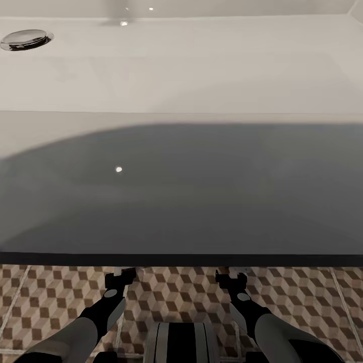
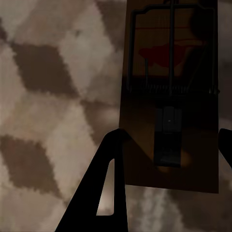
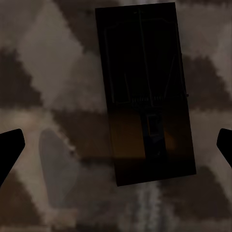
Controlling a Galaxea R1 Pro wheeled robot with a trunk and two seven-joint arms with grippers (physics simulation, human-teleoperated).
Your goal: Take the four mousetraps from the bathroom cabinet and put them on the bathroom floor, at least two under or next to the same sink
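My left hand (image 2: 166, 188) is spread, its dark fingers (image 2: 104, 188) standing either side of a flat tan wooden mousetrap (image 2: 169, 96) with dark wire and a red spot, which lies on the floor between them; I cannot tell whether a finger touches the board's edge. My right hand (image 3: 116, 145) is spread wider, its fingertips (image 3: 9, 145) well apart from a second flat rectangular mousetrap (image 3: 145, 96), very dark in shadow, also flat on the floor.

From the head view, both hands, left (image 1: 121, 276) and right (image 1: 231, 277), reach forward and low, their tips at the near edge of the wide white rectangular sink (image 1: 181, 70), whose shaded near lip overhangs them. A chrome drain (image 1: 26, 39) sits at the basin's far left. Below is the bathroom floor (image 1: 171, 297) of brown, beige and cream cube-pattern tiles.

I judge both traps have just been set down under the sink's near edge, so the sink condition looks met. Next I should draw both arms straight back without nudging the boards, then head to the cabinet for any remaining traps.
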